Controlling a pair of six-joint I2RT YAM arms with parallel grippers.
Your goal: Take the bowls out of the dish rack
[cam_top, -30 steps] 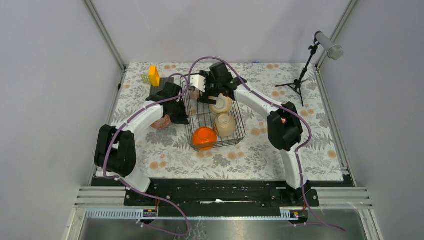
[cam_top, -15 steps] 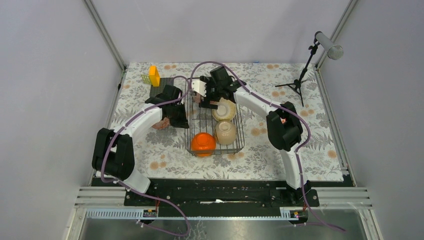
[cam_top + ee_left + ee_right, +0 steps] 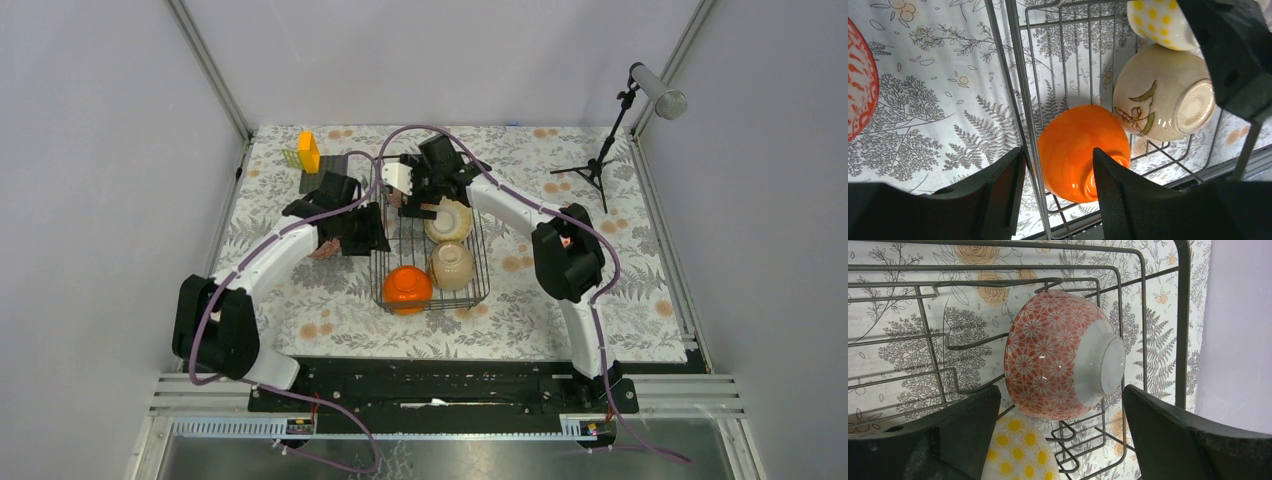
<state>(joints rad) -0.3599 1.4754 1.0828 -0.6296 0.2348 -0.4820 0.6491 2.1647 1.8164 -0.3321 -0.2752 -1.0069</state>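
The black wire dish rack [image 3: 478, 262] stands mid-table. In it an orange bowl [image 3: 407, 284] lies nearest me, with two cream bowls [image 3: 452, 264] [image 3: 448, 221] behind it. My left gripper [image 3: 368, 228] is open at the rack's left wall. In the left wrist view its jaws [image 3: 1057, 160] straddle that wire wall [image 3: 1020, 95], and the orange bowl [image 3: 1073, 150] lies beyond. A red-patterned bowl [image 3: 858, 85] rests on the cloth outside the rack. My right gripper [image 3: 1060, 395] hangs wide open around a red-flowered white bowl [image 3: 1058, 360] lying on its side at the rack's far end, above a yellow-dotted bowl [image 3: 1018, 450].
A flat dark grey plate [image 3: 330, 166] and a yellow object [image 3: 308, 152] sit at the back left. A microphone stand [image 3: 600, 150] rises at the back right. Grey walls enclose the flowered tablecloth [image 3: 330, 310].
My left gripper has gone from shut to open at the rack's left wall. The rack has shifted slightly towards me and straightened. The left arm's elbow has swung outward.
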